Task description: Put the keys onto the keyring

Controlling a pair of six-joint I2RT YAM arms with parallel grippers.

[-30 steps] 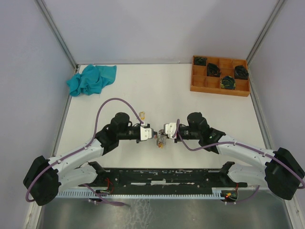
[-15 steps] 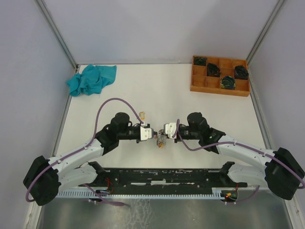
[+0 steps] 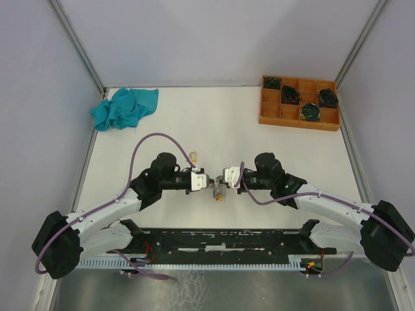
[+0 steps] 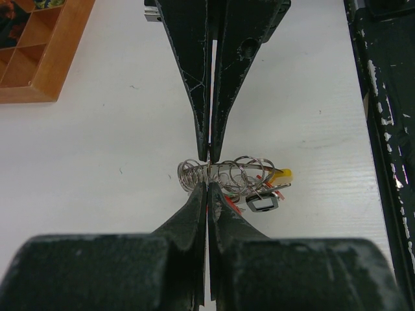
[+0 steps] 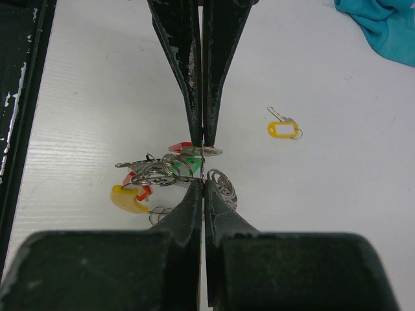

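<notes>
Both grippers meet tip to tip at the table's middle. My left gripper (image 3: 211,184) (image 4: 209,184) and my right gripper (image 3: 224,183) (image 5: 203,183) are each shut on a wire of the silvery coiled keyring (image 3: 218,190) (image 4: 227,173) (image 5: 222,184), held well above the table. A long yellow tag (image 4: 283,173) (image 5: 127,199), a small dark tag (image 4: 262,203), a green-tagged key (image 5: 189,160) and a red-tagged key (image 5: 178,148) hang in the cluster. A third key with a pale yellow tag (image 3: 194,155) (image 5: 283,129) lies loose on the table behind the left gripper.
A wooden compartment tray (image 3: 266,111) (image 4: 48,65) with black round coils stands at the back right. A teal cloth (image 3: 124,108) (image 5: 382,26) lies at the back left. A black rail (image 3: 220,241) runs along the near edge.
</notes>
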